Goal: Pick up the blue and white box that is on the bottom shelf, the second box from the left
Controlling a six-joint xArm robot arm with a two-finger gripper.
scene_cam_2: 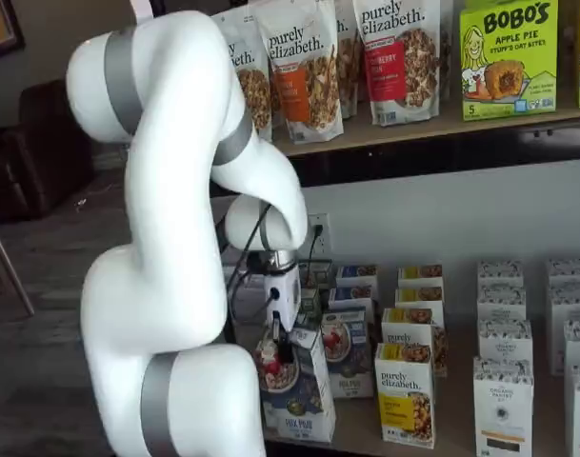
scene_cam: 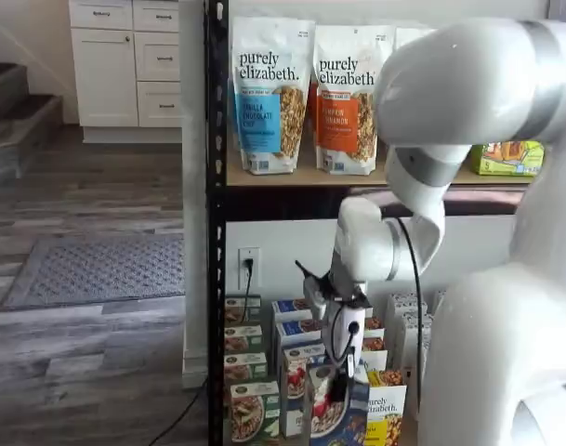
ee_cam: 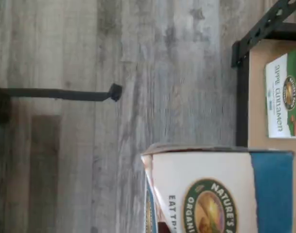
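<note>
Both shelf views show my gripper [scene_cam_2: 281,350] low in the frame, its black fingers clamped on the top of the blue and white box [scene_cam_2: 297,386], which sits tilted and forward of its row, at the front edge of the bottom shelf [scene_cam_2: 366,430]. My fingers are mostly hidden against the box's dark top edge, and in a shelf view [scene_cam: 334,386] my own white arm [scene_cam: 506,279] covers the right half of the rack. Whether the box's base touches the board or has cleared it, I cannot tell.

Wrist view is turned on its side: the box [ee_cam: 220,191] fills the lower right of the frame, cut off at the edge, its lettering only partly readable. Grey wood-plank floor [ee_cam: 113,121] spreads across the rest, with a black stand leg and its foot resting on it at left.

Just right of my box in a shelf view stands a yellow-and-white purely elizabeth box [scene_cam_2: 406,395]; white boxes [scene_cam_2: 504,400] follow further right. Granola bags [scene_cam_2: 304,67] line the upper board [scene_cam_2: 432,126], upper centre.
</note>
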